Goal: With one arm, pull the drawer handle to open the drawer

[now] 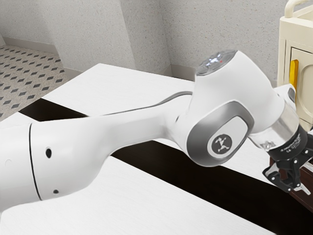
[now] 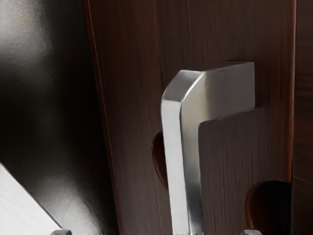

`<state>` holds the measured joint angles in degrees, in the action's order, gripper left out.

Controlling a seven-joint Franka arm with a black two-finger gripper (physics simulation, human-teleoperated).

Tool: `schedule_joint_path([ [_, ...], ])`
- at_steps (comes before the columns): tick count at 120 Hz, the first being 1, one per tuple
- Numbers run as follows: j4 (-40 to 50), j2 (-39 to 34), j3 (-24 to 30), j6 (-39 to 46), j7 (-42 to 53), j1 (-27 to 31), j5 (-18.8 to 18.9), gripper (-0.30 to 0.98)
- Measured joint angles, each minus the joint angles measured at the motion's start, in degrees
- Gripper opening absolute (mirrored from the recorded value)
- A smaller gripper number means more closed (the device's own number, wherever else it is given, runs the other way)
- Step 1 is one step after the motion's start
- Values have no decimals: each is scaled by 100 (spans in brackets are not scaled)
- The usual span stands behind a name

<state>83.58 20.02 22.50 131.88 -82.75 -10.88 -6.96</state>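
ok so the claw [image 2: 157,232] is wide open, fingertips apart on either side of the silver handle [image 2: 173,161]. Dark wood drawer front [image 2: 230,152] is right behind that handle. Guessing it's straddled so squeezing gives a solid pull.

Both views share the dark-brown wooden drawer unit [image 1: 306,202]: the exterior looks down from well apart, the wrist faces it up close.
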Motion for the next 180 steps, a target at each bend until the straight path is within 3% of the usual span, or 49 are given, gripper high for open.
schedule_joint_path([
  [44, 2, 114, -3, 102, -26, -8, 15, 30],
  [115, 114, 2, -14, 86, -121, -39, 122, -4],
  [180, 998, -750, -16, 74, -195, -20, -45, -10],
])
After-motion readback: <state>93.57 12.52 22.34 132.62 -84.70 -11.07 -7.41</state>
